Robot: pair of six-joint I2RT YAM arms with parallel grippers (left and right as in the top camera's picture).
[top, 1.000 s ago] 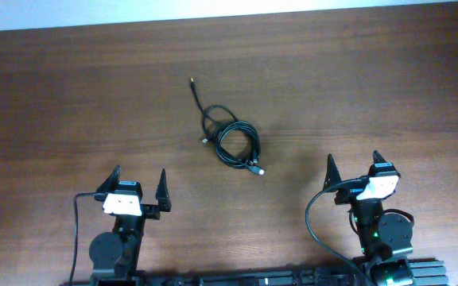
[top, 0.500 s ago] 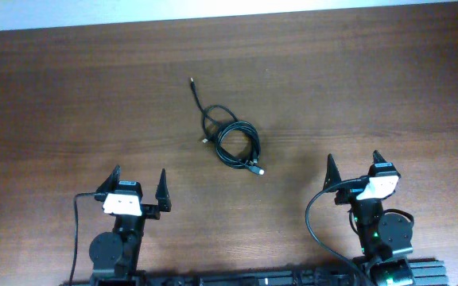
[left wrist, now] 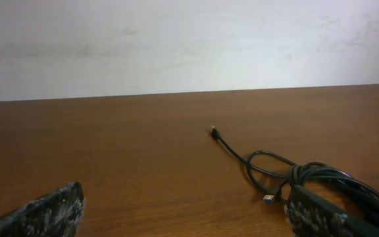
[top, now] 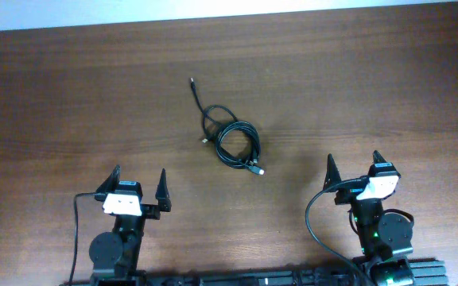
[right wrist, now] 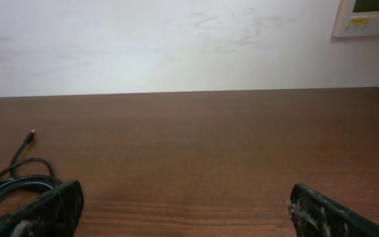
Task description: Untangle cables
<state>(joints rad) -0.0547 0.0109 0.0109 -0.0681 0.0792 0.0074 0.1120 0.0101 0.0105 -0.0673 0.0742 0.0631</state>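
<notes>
The cables [top: 234, 141] lie as one tangled black coil in the middle of the wooden table, with a loose end running up-left to a small plug tip [top: 192, 81] and a silvery plug at the lower right [top: 259, 170]. The coil also shows in the left wrist view [left wrist: 308, 178] and at the left edge of the right wrist view [right wrist: 12, 181]. My left gripper [top: 140, 183] is open and empty near the front edge, left of the coil. My right gripper [top: 353, 165] is open and empty at the front right.
The brown wooden table [top: 356, 79] ends at a white wall along the far side. A white wall panel [right wrist: 367, 16] hangs at the upper right in the right wrist view. Thick black wires run from the arm bases [top: 312, 226].
</notes>
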